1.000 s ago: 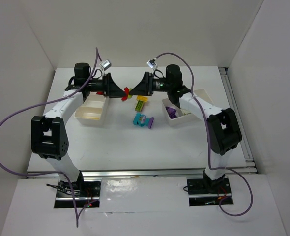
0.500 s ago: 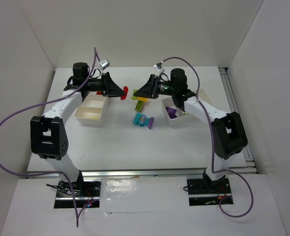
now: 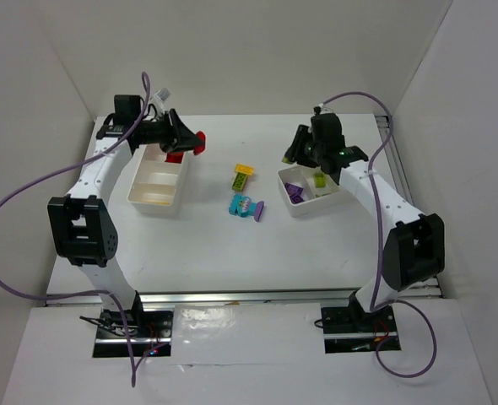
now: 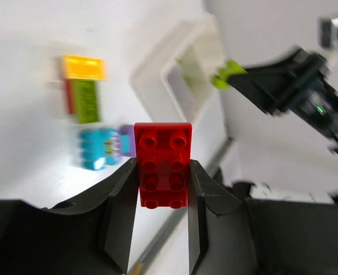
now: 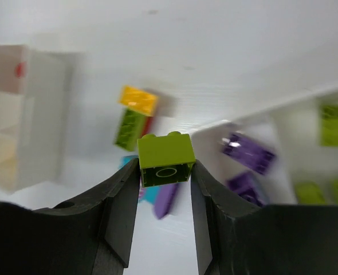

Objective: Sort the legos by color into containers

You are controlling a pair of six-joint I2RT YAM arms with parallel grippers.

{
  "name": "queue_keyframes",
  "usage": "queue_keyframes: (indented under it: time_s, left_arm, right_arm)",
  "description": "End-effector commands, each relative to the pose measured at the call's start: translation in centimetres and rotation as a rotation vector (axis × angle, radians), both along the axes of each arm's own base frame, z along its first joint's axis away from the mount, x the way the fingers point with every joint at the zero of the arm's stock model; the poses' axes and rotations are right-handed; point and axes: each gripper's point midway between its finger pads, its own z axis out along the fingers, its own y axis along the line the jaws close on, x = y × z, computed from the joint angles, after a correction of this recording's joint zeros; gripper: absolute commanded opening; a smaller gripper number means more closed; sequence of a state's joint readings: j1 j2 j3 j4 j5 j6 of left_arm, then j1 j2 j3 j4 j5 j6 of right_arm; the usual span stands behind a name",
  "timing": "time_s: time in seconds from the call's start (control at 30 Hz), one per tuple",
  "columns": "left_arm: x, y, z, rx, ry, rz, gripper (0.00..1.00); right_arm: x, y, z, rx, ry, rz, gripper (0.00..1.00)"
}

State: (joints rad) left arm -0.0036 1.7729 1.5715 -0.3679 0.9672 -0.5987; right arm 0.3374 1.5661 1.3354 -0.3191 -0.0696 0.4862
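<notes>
Our left end effector (image 4: 164, 172) clamps the red brick (image 4: 163, 143) by the upper-left tray (image 3: 154, 208). The right end effector (image 5: 165, 170) grips the green brick (image 5: 164, 150). We should centre each over matching colours before releasing.

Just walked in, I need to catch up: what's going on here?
The left gripper holds a red brick near the left tray. The right gripper holds a lime brick beside the right tray, which has purple bricks. A yellow-green cluster and a cyan-purple cluster lie on the table between.
</notes>
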Motion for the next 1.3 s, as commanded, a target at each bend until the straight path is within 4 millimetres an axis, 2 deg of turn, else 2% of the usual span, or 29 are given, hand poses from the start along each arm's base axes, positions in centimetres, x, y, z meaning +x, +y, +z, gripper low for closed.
queue_keyframes:
  time_s: [0.0,0.07,0.17,0.23,0.3,0.43,0.5,0.57,0.6,0.7,0.73,0.77,0.8,0.87,0.9,0.97,1.03,1.1,1.17,1.23,1.27]
  left_arm:
    - [1.9,4.1,-3.2,0.294,0.090,0.234,0.00]
    - [2.2,5.8,-4.3,0.390,0.116,0.316,0.00]
    - [2.3,7.5,-5.2,0.472,0.147,0.387,0.00]
    - [2.3,8.1,-4.8,0.504,0.142,0.406,0.00]
    - [2.9,8.9,-5.4,0.545,0.156,0.440,0.00]
    - [3.7,9.9,-6.1,0.590,0.173,0.475,0.00]
    - [4.1,10.1,-5.8,0.592,0.168,0.493,0.00]
    - [4.9,10.3,-6.5,0.606,0.183,0.498,0.00]
    - [5.2,10.5,-6.3,0.612,0.180,0.505,0.00]
    - [6.1,10.8,-7.1,0.631,0.189,0.519,0.00]
    - [6.4,11.0,-7.1,0.638,0.187,0.526,0.00]
    - [6.7,11.0,-7.0,0.637,0.181,0.528,0.00]
    - [6.9,11.0,-8.0,0.643,0.201,0.522,0.00]
    - [7.7,11.8,-8.0,0.643,0.207,0.560,0.00]
    - [7.9,11.8,-9.1,0.649,0.228,0.553,0.00]
    - [8.6,12.6,-9.2,0.646,0.241,0.593,0.00]
    - [9.3,13.7,-10.5,0.676,0.261,0.620,0.00]
    - [10.2,14.0,-10.6,0.678,0.257,0.644,0.00]
    - [11.0,14.9,-10.6,0.675,0.265,0.681,0.00]
    - [11.7,15.7,-11.7,0.679,0.285,0.702,0.00]
    - [12.0,15.4,-11.7,0.666,0.283,0.691,0.04]
  right_arm:
    - [-1.4,-8.4,-2.5,-0.267,0.109,-0.270,0.08]
    - [-1.3,-9.7,-2.8,-0.275,0.120,-0.302,0.08]
    - [-1.7,-11.2,-4.6,-0.306,0.161,-0.338,0.09]
    - [-1.7,-12.1,-5.1,-0.330,0.175,-0.366,0.11]
    - [-1.8,-12.1,-6.2,-0.342,0.201,-0.362,0.12]
    - [-1.5,-12.4,-7.3,-0.346,0.215,-0.359,0.14]
    - [-1.4,-12.4,-7.9,-0.361,0.230,-0.349,0.17]
    - [-1.3,-13.0,-8.9,-0.391,0.250,-0.368,0.23]
    - [-1.1,-12.9,-8.8,-0.387,0.239,-0.370,0.31]
    - [-0.8,-13.0,-9.5,-0.398,0.246,-0.377,0.43]
    - [-0.8,-13.0,-9.9,-0.402,0.256,-0.375,0.57]
    - [-0.6,-12.8,-9.6,-0.393,0.250,-0.370,0.65]
    - [-0.6,-12.8,-9.6,-0.393,0.250,-0.369,0.70]
    - [-0.4,-12.6,-9.1,-0.379,0.233,-0.366,0.79]
    - [-0.4,-12.6,-9.1,-0.379,0.233,-0.366,0.81]
    - [-0.2,-12.9,-7.2,-0.364,0.189,-0.392,0.81]
    - [-0.3,-12.9,-6.2,-0.355,0.168,-0.396,0.81]
    - [-0.5,-13.1,-5.0,-0.348,0.140,-0.407,0.81]
    - [-0.6,-13.1,-4.5,-0.351,0.128,-0.403,0.81]
    - [-0.8,-13.2,-4.3,-0.351,0.128,-0.403,0.81]
    - [-0.9,-13.6,-4.4,-0.355,0.138,-0.410,0.81]
